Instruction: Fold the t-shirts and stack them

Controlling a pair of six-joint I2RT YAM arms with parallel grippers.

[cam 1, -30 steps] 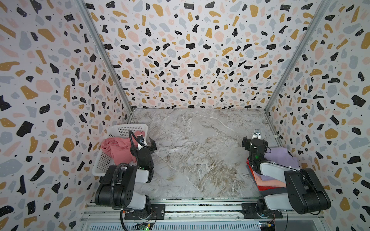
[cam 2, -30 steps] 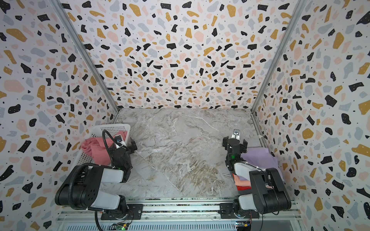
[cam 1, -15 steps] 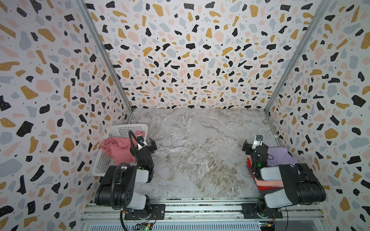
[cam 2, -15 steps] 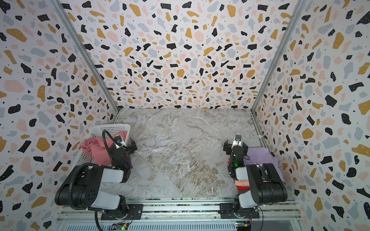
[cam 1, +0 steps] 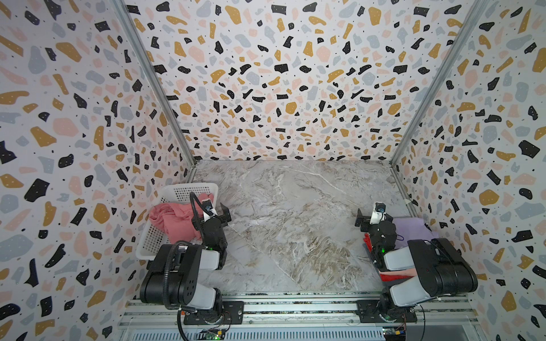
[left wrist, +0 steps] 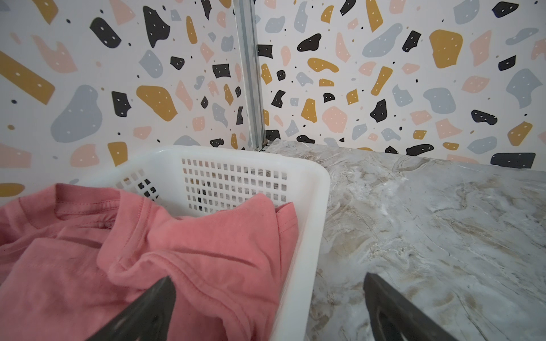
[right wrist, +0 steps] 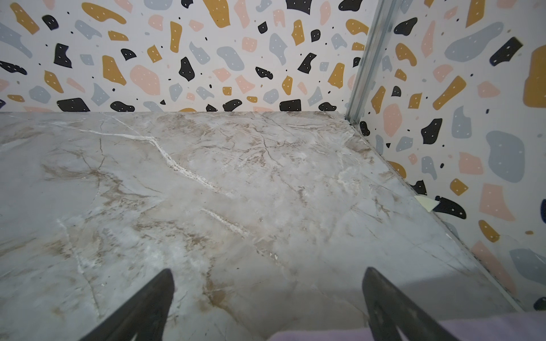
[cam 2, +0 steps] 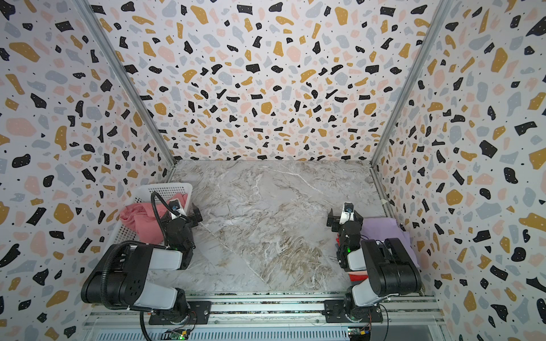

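Rose pink t-shirt crumpled inside the white basket at lower left of both top views; lilac t-shirt folded flat on top of a stack at lower right, with the edge of a red t-shirt showing beneath. Left gripper over the basket rim, fingers wide apart, holding nothing. Right gripper over the marble table just beside the lilac cloth, fingers also wide apart and empty.
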